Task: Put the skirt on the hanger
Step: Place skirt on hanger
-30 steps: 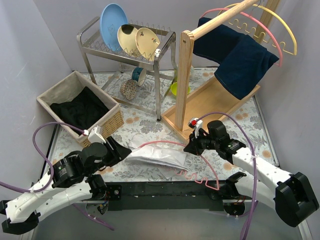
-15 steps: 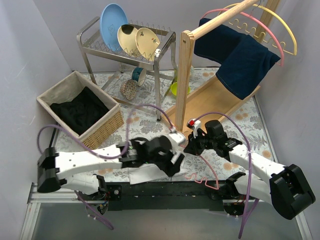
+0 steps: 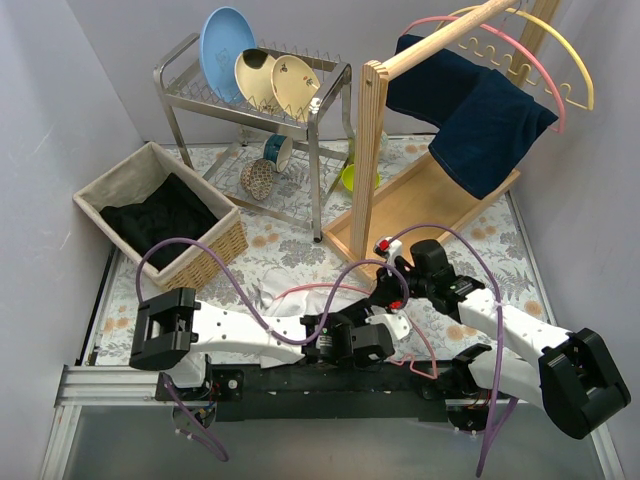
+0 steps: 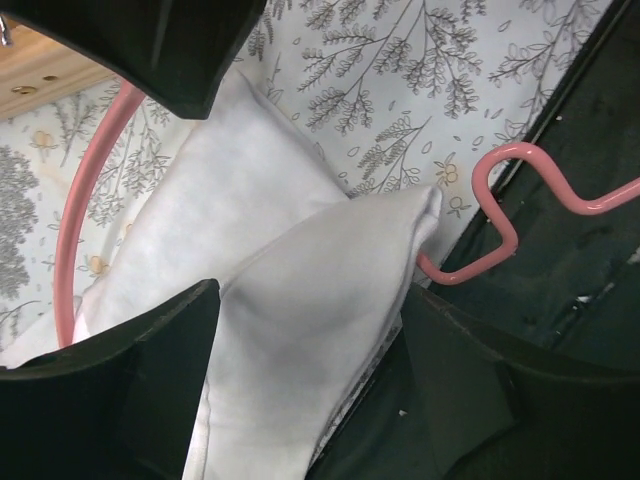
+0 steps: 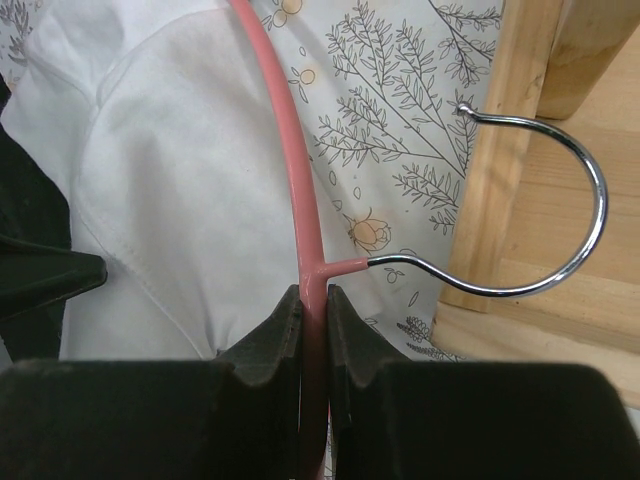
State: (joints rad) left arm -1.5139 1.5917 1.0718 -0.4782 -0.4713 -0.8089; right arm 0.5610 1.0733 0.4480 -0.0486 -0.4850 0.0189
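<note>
At right gripper (image 5: 312, 300): jaws pinched tight on the pink hanger (image 5: 283, 150), just below the joint with its chrome hook (image 5: 590, 190). At left gripper (image 4: 310, 400): jaws spread wide, one dark finger either side of a folded corner of the white skirt (image 4: 300, 270), not closed on it.

Against a second ago: left arm no longer drawn back by the wicker basket (image 3: 205, 255). Swung across half a second ago, now stretched low along the near edge, left gripper (image 3: 375, 338) just beside right gripper (image 3: 392, 290). Right grip unchanged at the hanger neck. Skirt (image 3: 300, 298) less exposed from above, largely under the left arm.

Materials: smooth round pink rod, gently arched. Matte white cloth in soft folds, flat on the floral tablecloth (image 4: 400, 90). Pale square-edged wooden rack base (image 5: 520, 130) just beside the hook.

By view: hook and clamp point seen from right wrist only, rod lying over the cloth there. From left wrist only, the hanger's zigzag end emerging from under the skirt corner, over the black table rail (image 4: 590, 270). From above, both sets of jaws too crowded to read.
</note>
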